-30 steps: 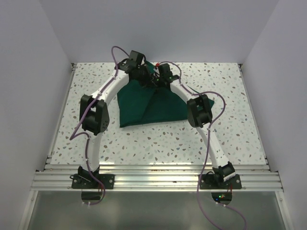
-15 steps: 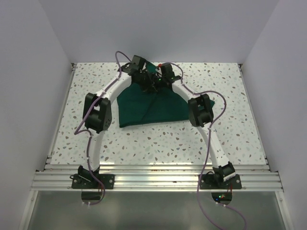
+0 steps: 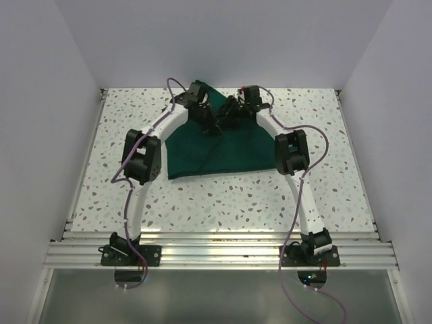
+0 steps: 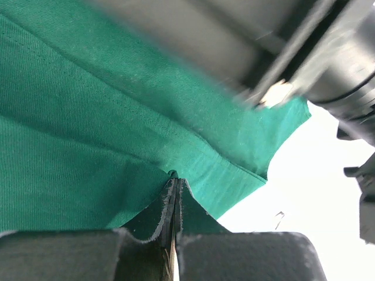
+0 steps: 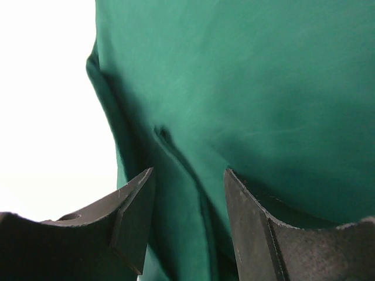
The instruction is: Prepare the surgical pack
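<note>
STEP: folding green cloth (image 3: 223,152), judged mid-wrap | left gripper (image 4: 174,188) pinched tight on cloth fold | right gripper (image 5: 188,181) jaws apart, crease just ahead, unheld | NEXT: probably calls for closing right on that crease.

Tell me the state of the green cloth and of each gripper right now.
Large dark green cloth sheet: folded over, creased, lying on the speckled white table, far end pinched.
Left black two-finger gripper: shut on the cloth.
Right black two-finger gripper: open, a cloth fold between its jaws.
</note>
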{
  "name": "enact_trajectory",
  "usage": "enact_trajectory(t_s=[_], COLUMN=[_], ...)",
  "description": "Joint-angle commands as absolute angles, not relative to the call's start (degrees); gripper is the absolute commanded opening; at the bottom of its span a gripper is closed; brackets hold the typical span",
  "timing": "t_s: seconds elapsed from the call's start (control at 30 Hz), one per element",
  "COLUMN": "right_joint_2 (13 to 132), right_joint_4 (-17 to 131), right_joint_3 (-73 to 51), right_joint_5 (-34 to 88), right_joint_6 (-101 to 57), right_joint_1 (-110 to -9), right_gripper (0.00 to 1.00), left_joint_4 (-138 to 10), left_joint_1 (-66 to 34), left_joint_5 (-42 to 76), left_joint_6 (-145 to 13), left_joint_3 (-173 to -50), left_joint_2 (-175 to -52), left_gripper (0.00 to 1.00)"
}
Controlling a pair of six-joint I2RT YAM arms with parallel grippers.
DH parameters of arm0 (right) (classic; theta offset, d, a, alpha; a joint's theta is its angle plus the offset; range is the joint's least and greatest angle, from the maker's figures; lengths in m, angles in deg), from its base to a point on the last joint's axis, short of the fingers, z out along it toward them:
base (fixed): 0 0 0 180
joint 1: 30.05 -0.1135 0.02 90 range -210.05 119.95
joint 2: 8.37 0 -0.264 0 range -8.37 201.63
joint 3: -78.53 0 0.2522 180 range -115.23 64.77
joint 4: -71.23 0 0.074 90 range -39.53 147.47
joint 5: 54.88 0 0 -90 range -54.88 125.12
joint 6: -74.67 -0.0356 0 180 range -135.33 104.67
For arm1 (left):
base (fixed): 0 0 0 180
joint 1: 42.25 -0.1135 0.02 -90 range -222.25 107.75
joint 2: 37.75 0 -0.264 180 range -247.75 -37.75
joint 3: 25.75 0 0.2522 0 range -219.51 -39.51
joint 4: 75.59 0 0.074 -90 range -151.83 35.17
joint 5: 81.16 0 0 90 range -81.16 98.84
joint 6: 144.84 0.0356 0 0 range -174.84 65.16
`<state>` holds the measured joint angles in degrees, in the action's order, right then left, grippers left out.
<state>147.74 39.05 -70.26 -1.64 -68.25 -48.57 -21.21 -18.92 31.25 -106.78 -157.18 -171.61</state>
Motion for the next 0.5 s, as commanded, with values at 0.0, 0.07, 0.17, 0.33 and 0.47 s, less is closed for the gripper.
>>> enact_trajectory(t_s=[0.0, 0.07, 0.17, 0.33, 0.47], right_joint_2=[146.41, 145.88, 144.56, 141.57, 138.85], right_joint_4=[36.02, 35.32, 33.3, 28.56, 25.39], right_joint_3=[-71.73, -72.17, -72.34, -72.34, -71.47], right_joint_5=[1.28, 1.28, 1.54, 3.03, 3.39], right_joint_6=[-67.45, -66.92, -64.99, -60.42, -57.26], right_joint_1=[-45.0, -44.2, -43.14, -41.74, -41.82], right_gripper=[0.55, 0.56, 0.56, 0.55, 0.56], left_joint_4=[-23.25, -23.25, -24.04, -23.43, -21.23], left_joint_1=[-18.43, -18.43, -18.52, -18.78, -19.57], left_joint_5=[33.53, 34.24, 35.38, 32.85, 27.23], left_joint_6=[-107.49, -107.22, -106.26, -98.29, -91.24], left_joint_3=[-160.09, -160.88, -161.06, -163.34, -161.0], left_joint_2=[-172.4, -173.19, -173.54, -171.35, -166.26], left_gripper=[0.0, 0.0, 0.0, 0.5, 0.6])
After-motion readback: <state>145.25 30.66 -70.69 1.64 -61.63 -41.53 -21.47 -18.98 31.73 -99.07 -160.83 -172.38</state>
